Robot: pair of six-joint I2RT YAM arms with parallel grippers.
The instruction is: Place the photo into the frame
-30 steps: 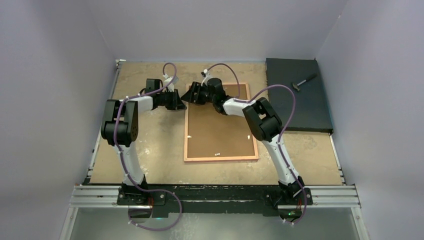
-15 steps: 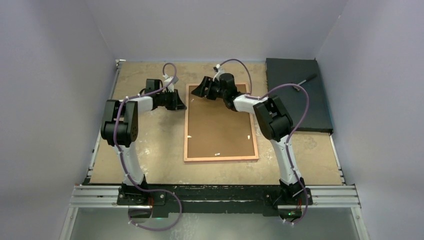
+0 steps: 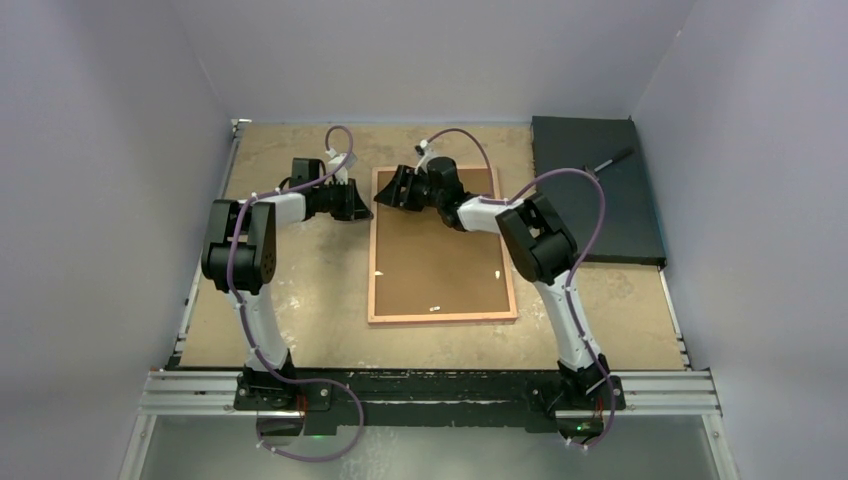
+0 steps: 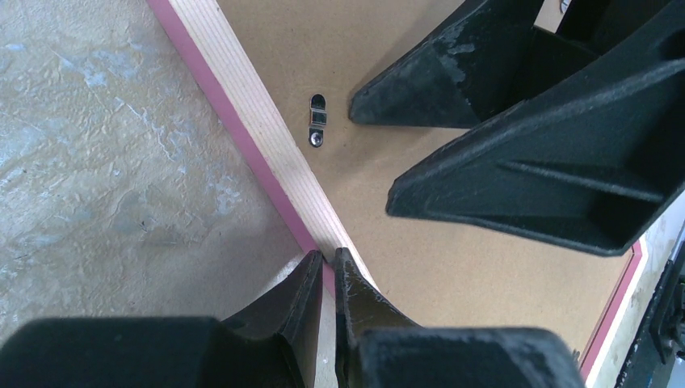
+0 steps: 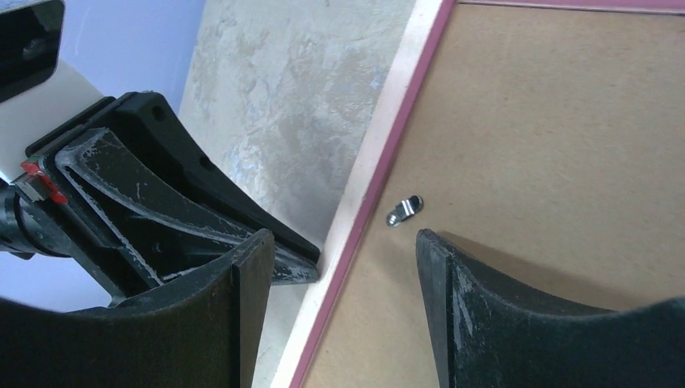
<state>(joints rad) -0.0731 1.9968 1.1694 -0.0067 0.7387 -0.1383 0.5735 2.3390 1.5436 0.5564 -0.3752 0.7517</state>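
The frame (image 3: pixel 442 318) lies face down on the table, its pale wood back and pink edge (image 4: pixel 242 97) showing. A brown backing board (image 3: pixel 440 250) fills it. My left gripper (image 4: pixel 328 257) is shut, its tips resting on the frame's left rim near the far corner. My right gripper (image 5: pixel 343 242) hangs open just above that same corner, one finger over the table and the other over the board. Beside it on the board is a small metal clip (image 5: pixel 404 210). The photo is out of view.
A dark mat (image 3: pixel 600 215) lies at the back right with a small hammer-like tool (image 3: pixel 610 160) on it. Grey walls close in the table on three sides. The two grippers' fingers (image 4: pixel 452 81) stand very close together.
My right gripper swung slightly right and away over the frame's far edge, then came back toward the far left corner. The left arm and the frame stayed put.
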